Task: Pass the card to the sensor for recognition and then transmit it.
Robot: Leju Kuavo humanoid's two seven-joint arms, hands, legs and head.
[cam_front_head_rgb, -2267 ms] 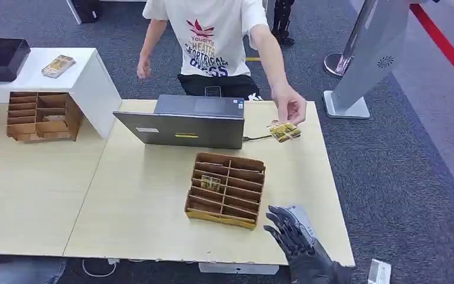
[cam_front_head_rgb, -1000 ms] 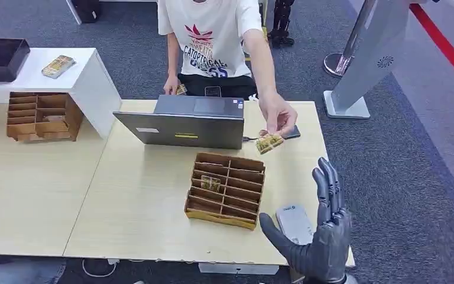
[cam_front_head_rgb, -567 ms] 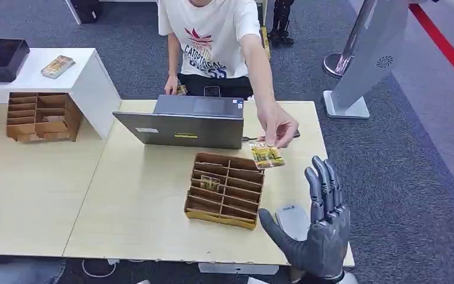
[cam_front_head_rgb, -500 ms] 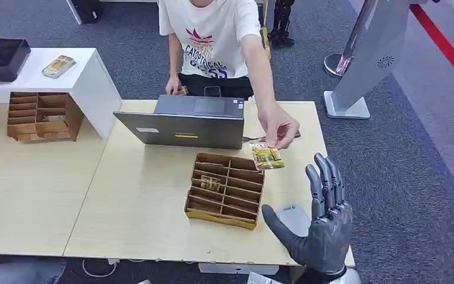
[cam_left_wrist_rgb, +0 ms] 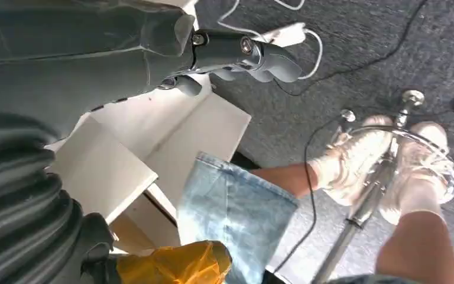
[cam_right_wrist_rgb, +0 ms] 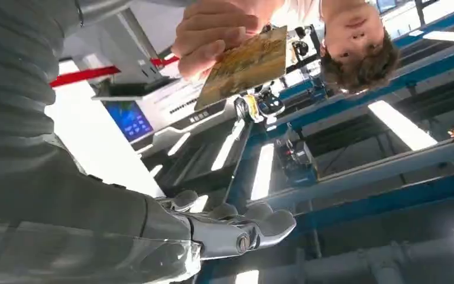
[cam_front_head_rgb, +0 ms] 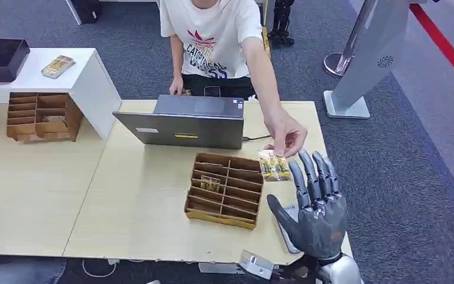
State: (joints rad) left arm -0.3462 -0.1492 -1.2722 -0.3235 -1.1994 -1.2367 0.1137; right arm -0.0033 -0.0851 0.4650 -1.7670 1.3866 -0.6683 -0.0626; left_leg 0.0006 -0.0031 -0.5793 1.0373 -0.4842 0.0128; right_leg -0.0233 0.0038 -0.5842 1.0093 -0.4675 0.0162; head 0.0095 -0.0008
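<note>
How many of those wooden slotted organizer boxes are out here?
2. One brown wooden slotted box sits on the light wood table in front of the grey laptop; another is tucked under the white shelf.

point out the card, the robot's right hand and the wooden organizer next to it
card point(cam_front_head_rgb: 274, 166): head view, middle of its printed face, held by the person's hand.
right hand point(cam_front_head_rgb: 314, 208): head view, on the palm.
wooden organizer point(cam_front_head_rgb: 226, 189): head view, on its central dividers.
</note>
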